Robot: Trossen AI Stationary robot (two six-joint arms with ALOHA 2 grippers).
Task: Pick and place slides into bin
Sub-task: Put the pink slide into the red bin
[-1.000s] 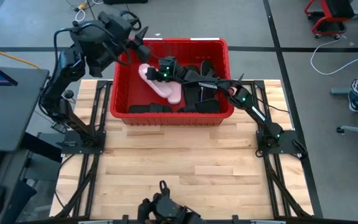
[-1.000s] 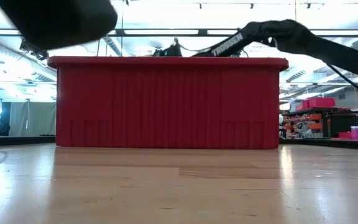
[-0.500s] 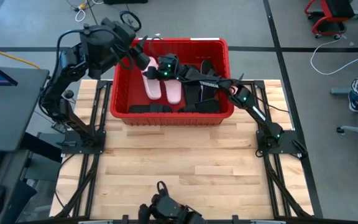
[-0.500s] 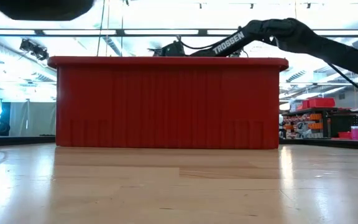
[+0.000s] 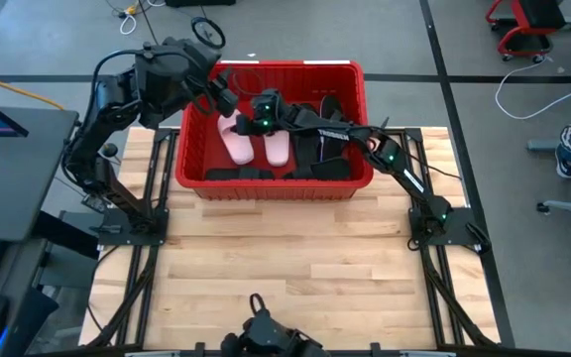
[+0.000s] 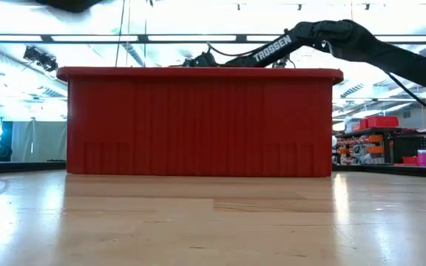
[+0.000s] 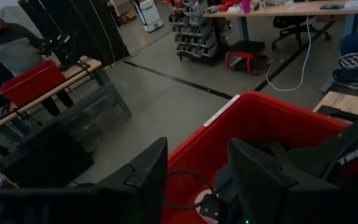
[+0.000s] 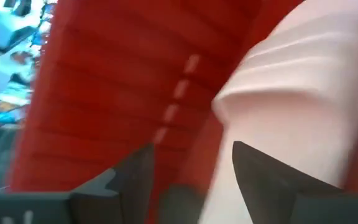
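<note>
- Your bin point(image 5: 194, 149) is sitting at the table's point(image 5: 285, 258) far edge, holding two pink slides point(image 5: 236, 144) side by side and black slides point(image 5: 320, 149) along its near and right walls.
- Pink slides are lying flat, long axes running near-to-far.
- Your left claw point(image 5: 228, 99) is hovering open over the bin's far left corner.
- Your right claw point(image 5: 256, 121) is reaching between the pink pair; its fingers are standing apart, holding nothing.

Left gripper point(image 7: 194, 180) (fingers apart) above the red bin point(image 7: 253, 121).
</note>
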